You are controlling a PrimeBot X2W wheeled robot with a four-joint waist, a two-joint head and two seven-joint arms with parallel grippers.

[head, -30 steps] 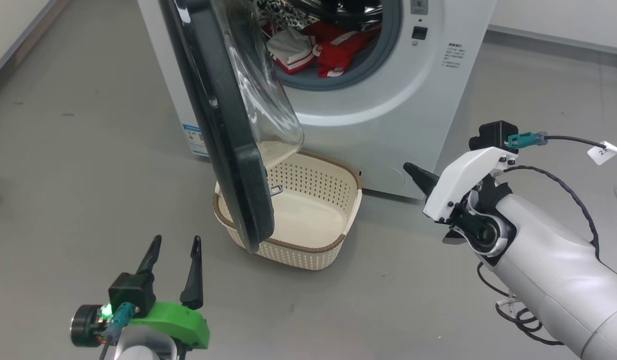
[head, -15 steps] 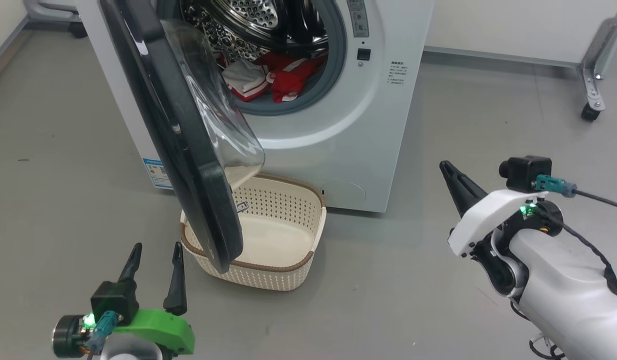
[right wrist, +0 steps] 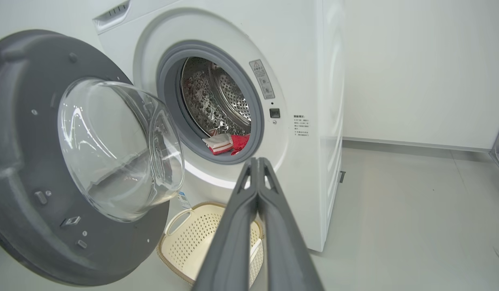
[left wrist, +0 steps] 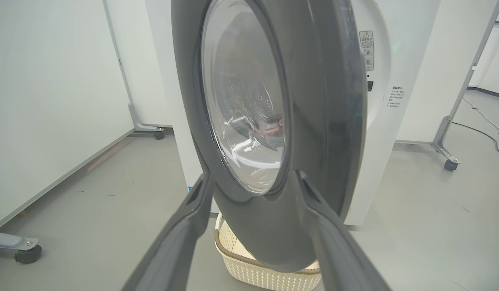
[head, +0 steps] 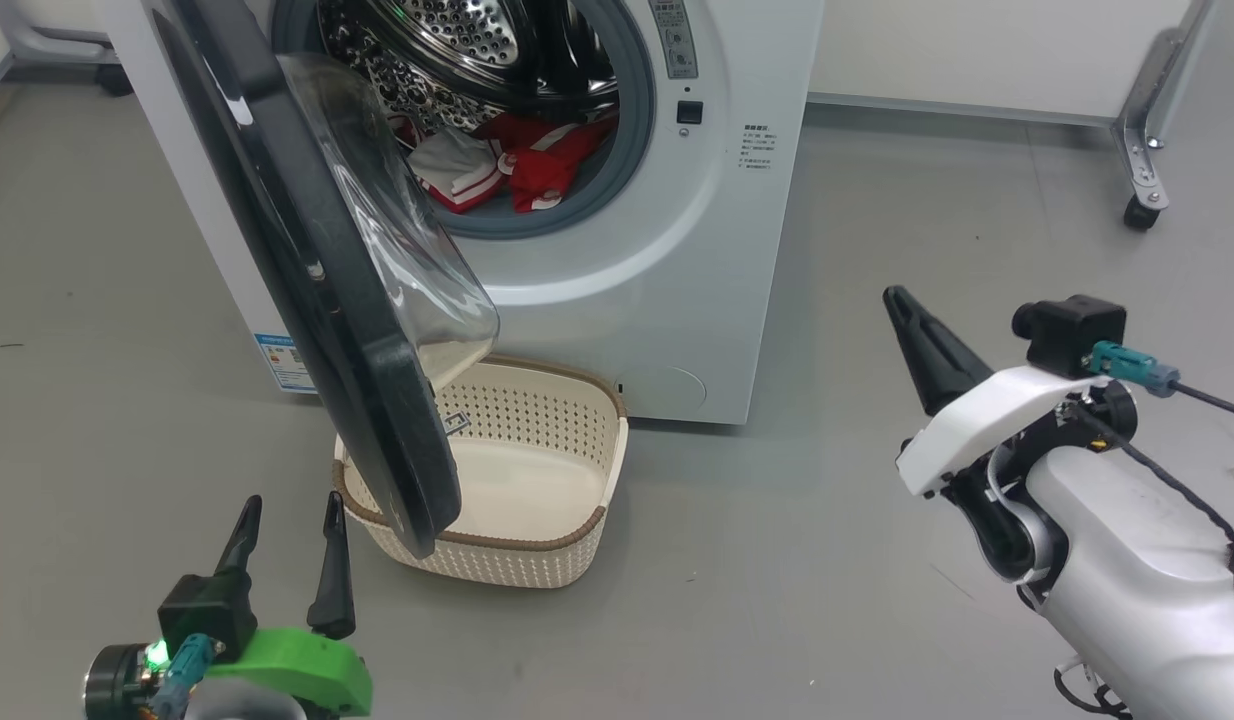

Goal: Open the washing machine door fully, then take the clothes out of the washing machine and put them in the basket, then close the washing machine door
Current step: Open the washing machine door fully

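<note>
I've got the washing machine door [head: 307,270] swung out from the washing machine [head: 697,280], with the red clothes [head: 522,165] inside its drum. The basket [head: 497,568] sits at its foot, maybe touching the door's rim. My left gripper [head: 290,500] is spread wide and my right gripper [head: 895,298] is pinched together on nothing.

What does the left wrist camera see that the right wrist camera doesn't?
Left wrist view's extras: the door's dark outer face, seen between the open left end effector's fingers. Right wrist view's extras: the door's inner side with its bulging glass bowl, the steel drum, the red and white clothes lying in it, and the shut right end effector. Shared: the door, the white washer and the cream basket on the grey floor.
</note>
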